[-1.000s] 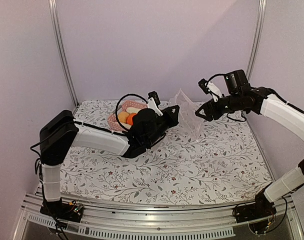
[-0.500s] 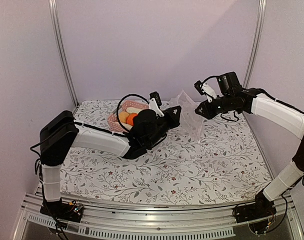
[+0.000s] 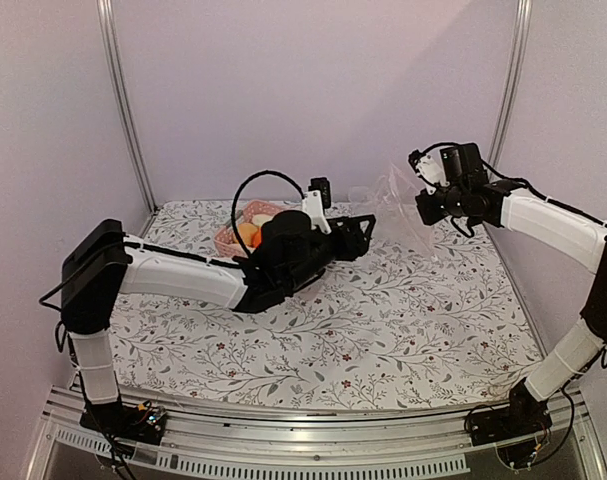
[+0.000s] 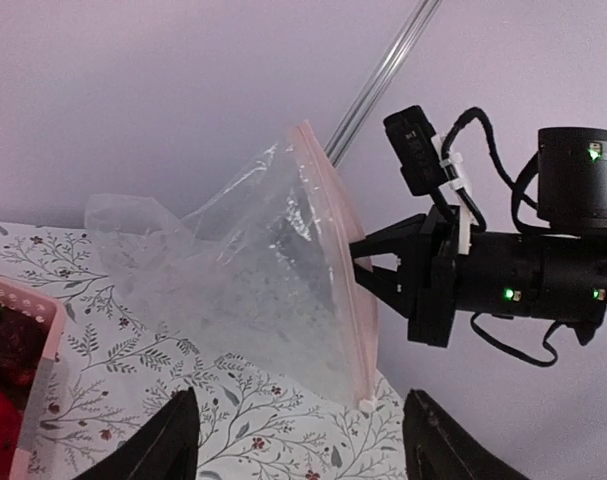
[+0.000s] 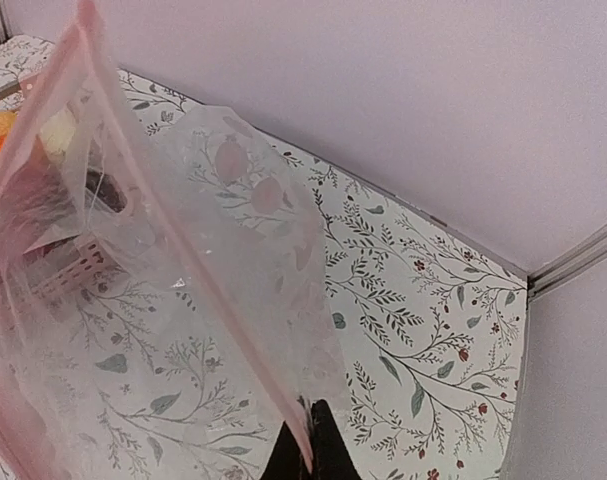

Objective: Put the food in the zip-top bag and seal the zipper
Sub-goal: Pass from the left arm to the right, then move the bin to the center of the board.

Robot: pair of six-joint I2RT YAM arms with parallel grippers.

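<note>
The right gripper has its jaws pinched tight on the zip-top bag, biting the pink-tinted zipper partway down that edge, so the bag hangs lifted over the far right of the flowered table. From where I stand the clear plastic is crumpled and slack, fanning away from the grip toward the pink basket; whether its lowest fold brushes the cloth I cannot tell. The right wrist view looks straight along the strip, with the two dark fingertips closed on it at the bottom of the frame and the basket showing blurred through the film. The left gripper hovers just short of the bag, pointed at it, jaws spread wide and holding nothing; its two fingers frame the bag's lower corner. The food sits in the basket behind the left arm, an orange piece and pale ones on top, red ones at the edge of the left wrist view.
</note>
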